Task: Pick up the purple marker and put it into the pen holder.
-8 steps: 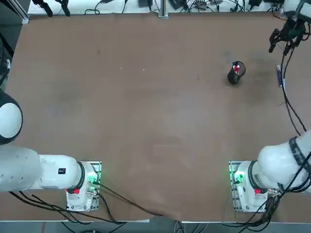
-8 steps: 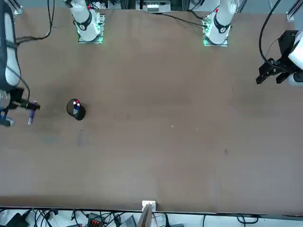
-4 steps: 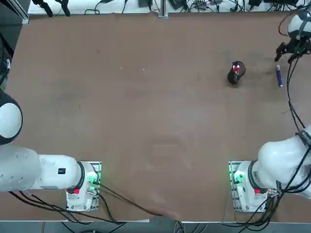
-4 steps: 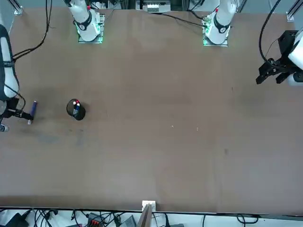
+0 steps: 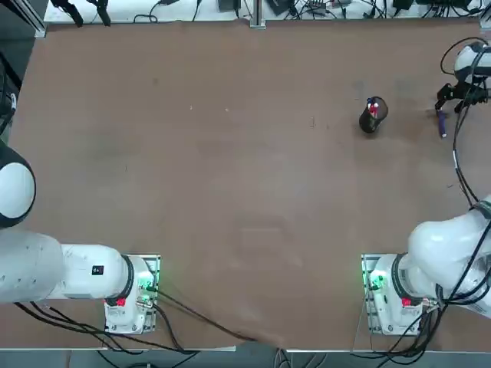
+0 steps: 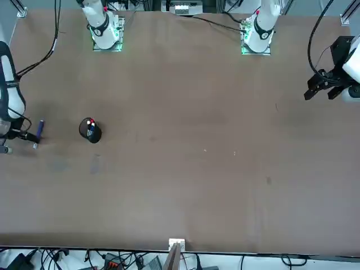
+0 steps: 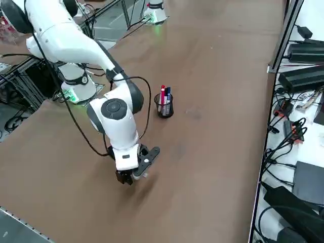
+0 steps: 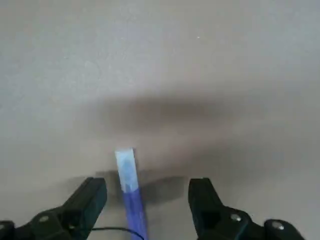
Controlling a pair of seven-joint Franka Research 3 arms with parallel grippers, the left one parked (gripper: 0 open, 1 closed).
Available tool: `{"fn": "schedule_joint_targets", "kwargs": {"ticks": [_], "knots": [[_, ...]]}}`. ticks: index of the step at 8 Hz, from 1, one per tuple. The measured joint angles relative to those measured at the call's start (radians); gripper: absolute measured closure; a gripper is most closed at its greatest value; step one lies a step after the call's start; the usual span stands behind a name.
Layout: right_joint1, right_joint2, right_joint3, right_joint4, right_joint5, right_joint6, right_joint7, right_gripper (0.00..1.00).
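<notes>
Right gripper spread wide, slim purple marker between — seemingly untouched

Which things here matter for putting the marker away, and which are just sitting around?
For the job: purple marker lying on the table, black pen holder, open right pincer straddling the marker.
Just there: red and white pen and blue pen in the holder.
</notes>
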Motion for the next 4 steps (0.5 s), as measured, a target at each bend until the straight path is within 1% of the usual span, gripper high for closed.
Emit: {"fn": "schedule_joint_targets", "kwargs": {"ticks": [2,3,4], "knots": [[0.002,0.005,0.032,0.000,0.033,0.014,0.002,0.02],[0.002,0.005,0.038,0.000,0.038,0.015,0.002,0.03],[0.000,0.006,0.038,0.000,0.038,0.015,0.002,0.07]]}}
